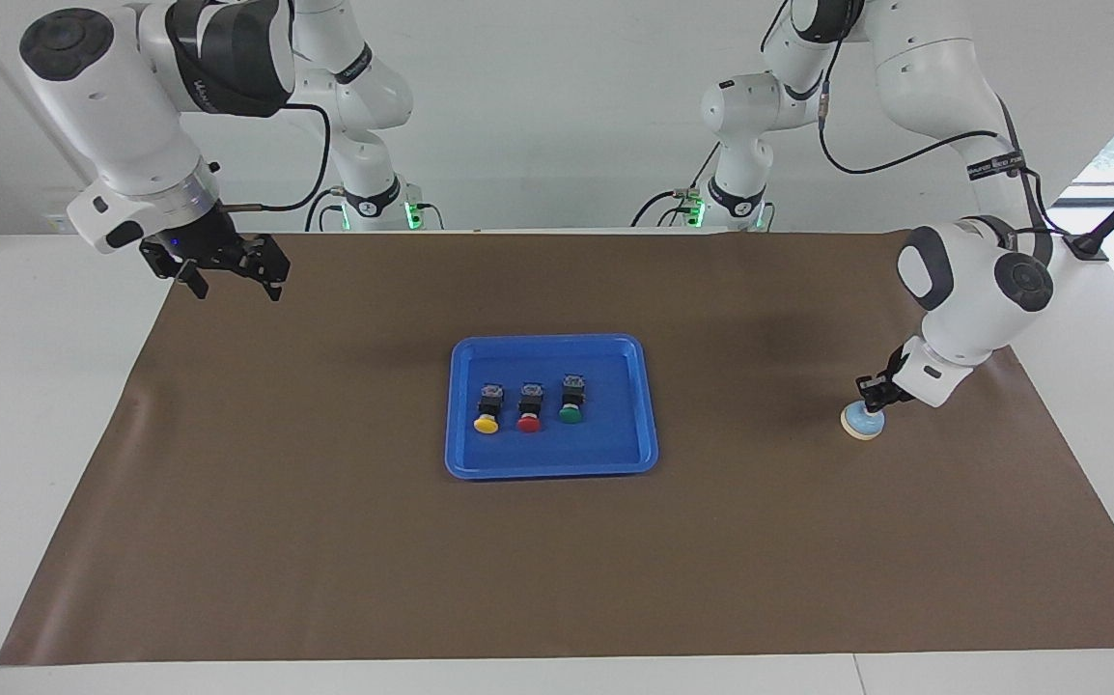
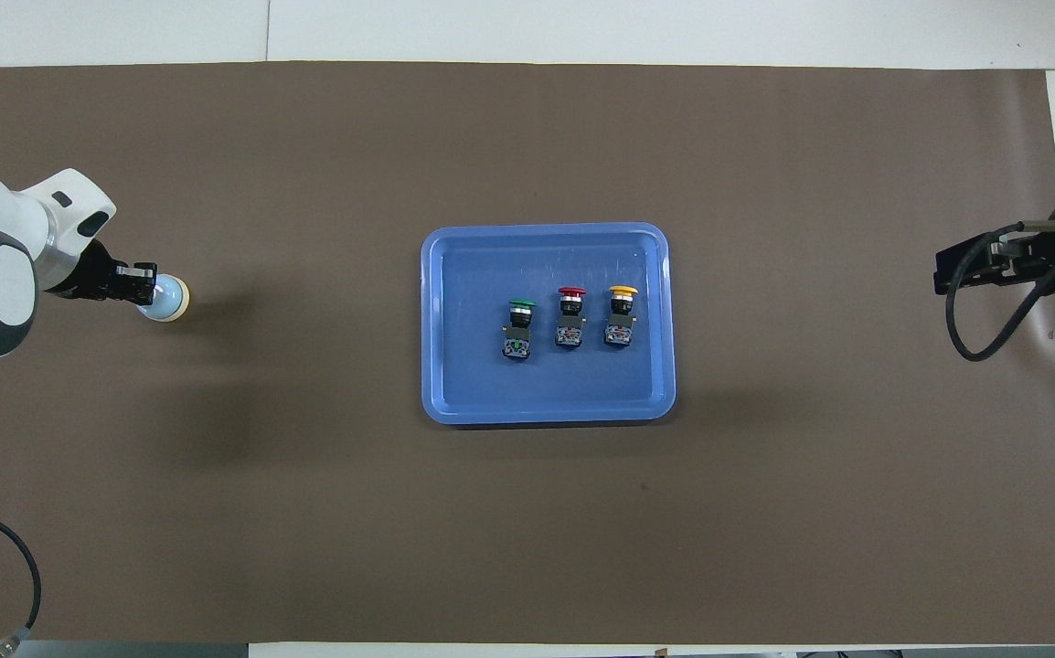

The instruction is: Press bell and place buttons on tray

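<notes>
Three buttons lie in a row inside the blue tray [image 1: 551, 468] at mid-bench: yellow button [image 1: 487, 408] toward the right arm's end, red button [image 1: 529, 406] in the middle, green button [image 1: 571, 398] toward the left arm's end, each on its side with the cap pointing away from the robots. The placing part of the task looks done. The bell [image 1: 862, 423] sits on the brown mat [image 1: 325, 560] toward the left arm's end of the bench, well apart from the tray. Left gripper [image 1: 874, 394] is down on top of the bell, its tip over the knob, which is hidden beneath it; contact looks likely from the facing view, so the pressing step appears to be in hand. Whether its fingers are clenched or slightly parted cannot be told from either view; nothing is grasped. Right gripper [image 1: 233, 273] waits in the air over the mat's edge at the right arm's end, fingers [image 1: 197, 281] released wide and empty. Left to do, by my reading: finish the press on the bell.
</notes>
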